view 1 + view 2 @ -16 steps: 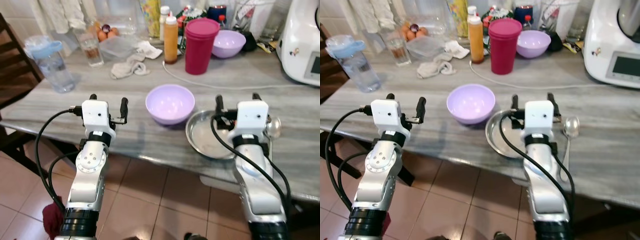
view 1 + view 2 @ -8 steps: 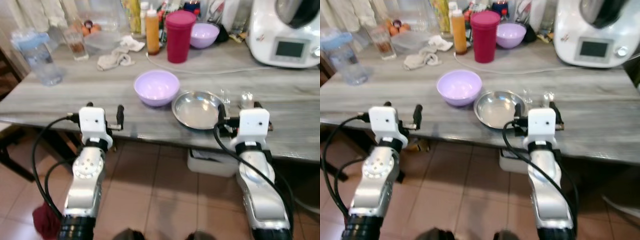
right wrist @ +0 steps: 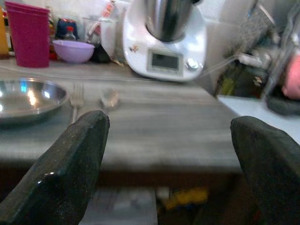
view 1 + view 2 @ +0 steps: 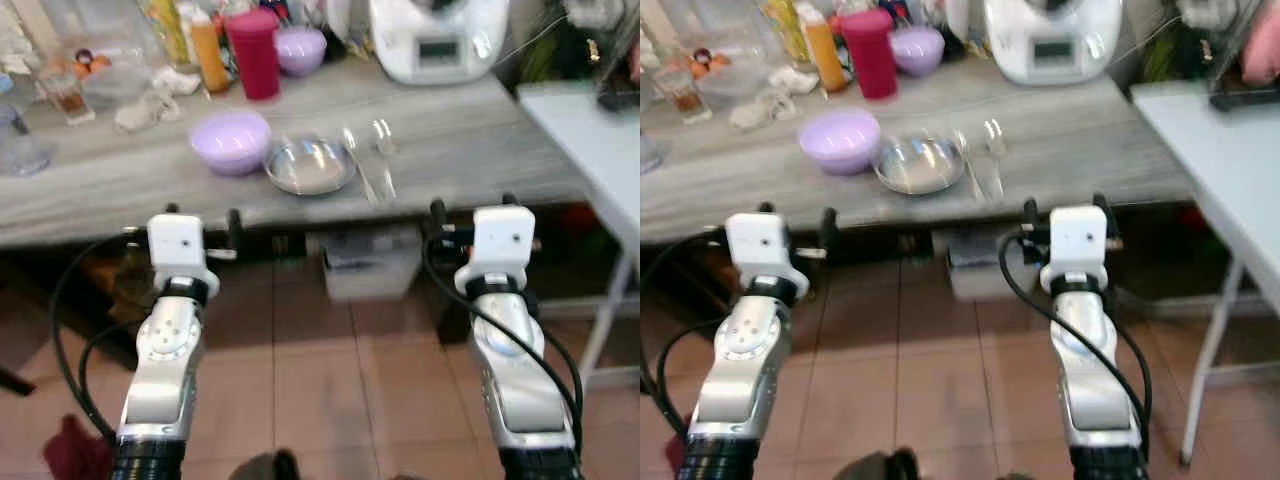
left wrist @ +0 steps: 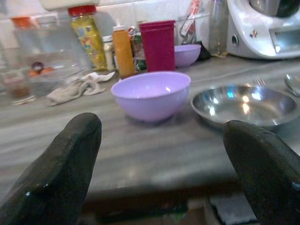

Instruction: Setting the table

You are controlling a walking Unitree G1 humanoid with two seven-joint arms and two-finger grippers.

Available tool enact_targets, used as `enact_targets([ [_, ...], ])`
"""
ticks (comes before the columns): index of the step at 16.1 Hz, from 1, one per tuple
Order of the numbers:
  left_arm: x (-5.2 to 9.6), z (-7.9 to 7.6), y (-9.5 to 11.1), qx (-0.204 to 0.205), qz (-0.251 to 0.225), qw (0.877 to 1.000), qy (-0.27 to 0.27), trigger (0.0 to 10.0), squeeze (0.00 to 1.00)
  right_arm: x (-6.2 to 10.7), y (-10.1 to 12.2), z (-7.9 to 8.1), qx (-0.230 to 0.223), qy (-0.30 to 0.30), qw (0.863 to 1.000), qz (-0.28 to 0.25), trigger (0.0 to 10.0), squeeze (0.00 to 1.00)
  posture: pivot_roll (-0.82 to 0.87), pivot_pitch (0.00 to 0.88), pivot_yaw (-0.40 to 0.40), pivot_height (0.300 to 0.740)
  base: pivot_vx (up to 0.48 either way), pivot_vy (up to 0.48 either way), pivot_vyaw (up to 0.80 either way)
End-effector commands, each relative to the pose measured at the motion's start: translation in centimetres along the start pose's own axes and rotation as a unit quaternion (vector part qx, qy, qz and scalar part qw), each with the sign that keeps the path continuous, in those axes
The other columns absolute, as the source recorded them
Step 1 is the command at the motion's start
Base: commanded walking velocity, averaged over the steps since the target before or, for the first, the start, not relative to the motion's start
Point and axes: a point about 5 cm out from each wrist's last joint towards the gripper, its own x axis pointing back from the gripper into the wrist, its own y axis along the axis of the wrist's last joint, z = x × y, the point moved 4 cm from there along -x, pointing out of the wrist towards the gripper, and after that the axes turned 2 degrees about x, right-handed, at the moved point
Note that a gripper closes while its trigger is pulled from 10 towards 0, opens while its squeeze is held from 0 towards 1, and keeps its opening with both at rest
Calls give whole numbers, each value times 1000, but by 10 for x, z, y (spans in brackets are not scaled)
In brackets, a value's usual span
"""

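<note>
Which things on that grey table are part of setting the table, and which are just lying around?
Part of the job: lilac bowl, steel plate, fork, spoon.

Just lying about: red cup, orange bottle, second lilac bowl, crumpled cloth, white kitchen machine.

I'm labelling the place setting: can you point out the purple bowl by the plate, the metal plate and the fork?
purple bowl (image 5: 151, 94), left wrist view, on its outer front wall.
metal plate (image 5: 243, 104), left wrist view, on its shiny inner base.
fork (image 3: 76, 99), right wrist view, on its neck below the tines.
</note>
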Motion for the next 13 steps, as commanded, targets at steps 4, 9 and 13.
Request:
enact_targets([
  [4,0,-4,4,-8,-9,1000,-11,10000,0,1,-2,1,-8,0,1000,2,10000,0,-150,128,70,740,-243,0,-484],
  [9,3,-11,8,9,-18,998,-55,10000,0,0,0,2,-7,6,1000,-3,10000,0,-145,127,72,740,0,0,0],
  [13,3,-17,9,22,-21,997,-69,10000,0,1,-2,4,-8,6,1000,-1,10000,0,-145,124,82,740,0,-390,0],
])
